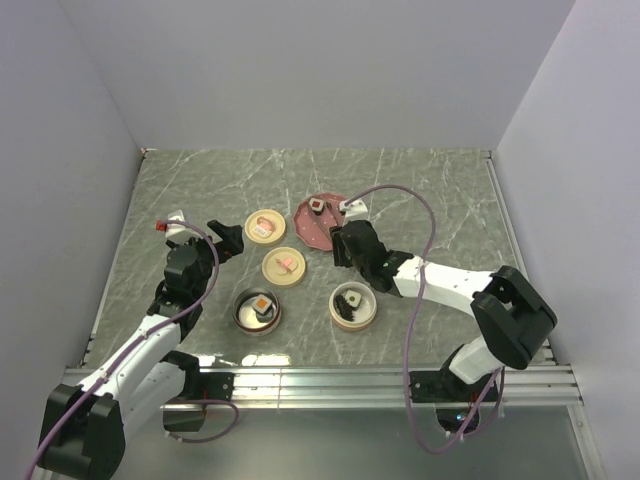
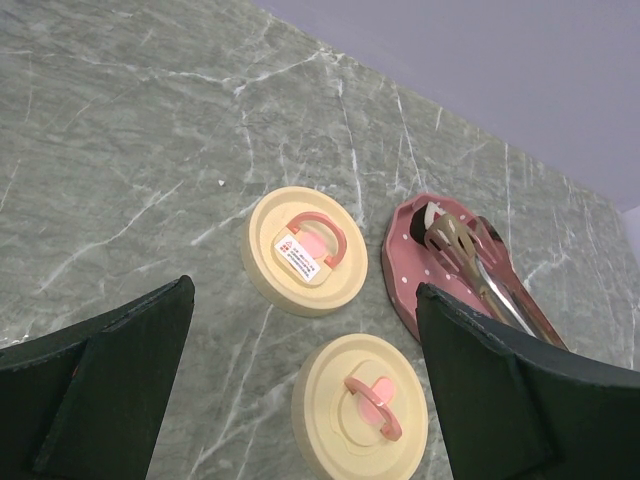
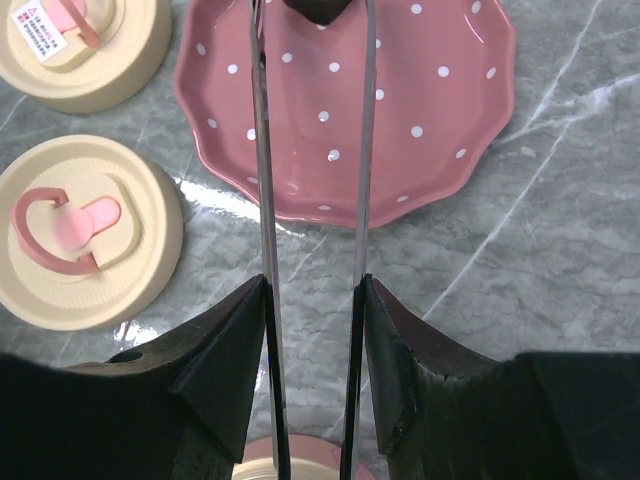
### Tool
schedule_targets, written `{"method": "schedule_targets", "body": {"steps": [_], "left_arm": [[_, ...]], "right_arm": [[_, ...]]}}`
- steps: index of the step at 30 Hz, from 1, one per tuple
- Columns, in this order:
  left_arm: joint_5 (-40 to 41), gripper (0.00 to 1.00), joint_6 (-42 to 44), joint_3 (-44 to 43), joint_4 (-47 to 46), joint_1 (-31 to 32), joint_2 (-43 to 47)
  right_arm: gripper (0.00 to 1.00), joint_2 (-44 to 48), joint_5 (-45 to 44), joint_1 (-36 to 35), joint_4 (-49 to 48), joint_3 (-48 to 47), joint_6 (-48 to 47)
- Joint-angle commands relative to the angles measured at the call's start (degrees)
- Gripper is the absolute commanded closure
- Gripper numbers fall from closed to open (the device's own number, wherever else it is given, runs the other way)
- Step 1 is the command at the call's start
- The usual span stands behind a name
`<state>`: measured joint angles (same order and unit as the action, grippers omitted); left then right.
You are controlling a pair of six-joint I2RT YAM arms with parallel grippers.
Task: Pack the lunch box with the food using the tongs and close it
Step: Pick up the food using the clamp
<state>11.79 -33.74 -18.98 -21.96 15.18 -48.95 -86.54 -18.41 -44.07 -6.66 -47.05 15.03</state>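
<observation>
My right gripper (image 3: 312, 285) (image 1: 345, 243) is part open around the tongs (image 3: 262, 150), one slim metal arm against each finger. The tongs reach over the pink dotted plate (image 3: 420, 120) (image 1: 312, 232), and their tips flank a dark food cube (image 3: 315, 8) (image 1: 317, 207) at the view's top edge. I cannot tell whether they touch it. The lunch box is two round tubs: the left tub (image 1: 240, 312) holds an orange-topped piece (image 1: 262, 305), the right tub (image 1: 366, 316) a green-topped piece (image 1: 354, 298) and a dark one. My left gripper (image 1: 228, 240) (image 2: 305, 295) hangs open to the left of the lids.
Two cream round lids with pink handles lie left of the plate, the far lid (image 1: 264, 227) (image 2: 305, 250) and the near lid (image 1: 284, 266) (image 2: 362, 405). Grey walls close the table on three sides. A purple cable (image 1: 420, 220) arcs over the right arm.
</observation>
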Motion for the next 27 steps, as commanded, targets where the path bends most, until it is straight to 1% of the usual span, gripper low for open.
{"method": "schedule_targets", "body": {"steps": [1, 4, 11, 17, 23, 25, 27], "left_arm": [[-0.9, 0.01, -0.2, -0.3, -2.7, -0.3, 0.4], [-0.9, 0.0, -0.2, -0.3, -2.7, -0.4, 0.5], [-0.9, 0.0, -0.3, -0.2, -2.7, -0.4, 0.6], [-1.0, 0.01, -0.2, -0.3, -2.7, -0.4, 0.7], [-1.0, 0.01, -0.4, -0.1, -2.7, -0.5, 0.8], [-0.9, 0.01, -0.3, 0.0, -2.7, -0.5, 0.9], [-0.9, 0.01, -0.4, 0.0, -2.7, -0.5, 0.9]], "right_arm": [[0.5, 0.7, -2.6, 0.4, -1.3, -2.1, 1.0], [0.5, -0.2, -1.2, 0.4, -1.1, -3.0, 0.4], [0.5, -5.8, 1.2, 0.4, 0.5, -6.7, 0.6], [0.51, -8.1, 0.3, 0.4, 1.3, -8.1, 1.0], [0.52, -10.3, -1.4, 0.5, 4.1, -10.7, 1.7], [0.56, -10.5, -2.5, 0.5, 4.8, -10.8, 2.2], [0.63, -10.3, -3.2, 0.5, 5.9, -10.6, 2.5]]}}
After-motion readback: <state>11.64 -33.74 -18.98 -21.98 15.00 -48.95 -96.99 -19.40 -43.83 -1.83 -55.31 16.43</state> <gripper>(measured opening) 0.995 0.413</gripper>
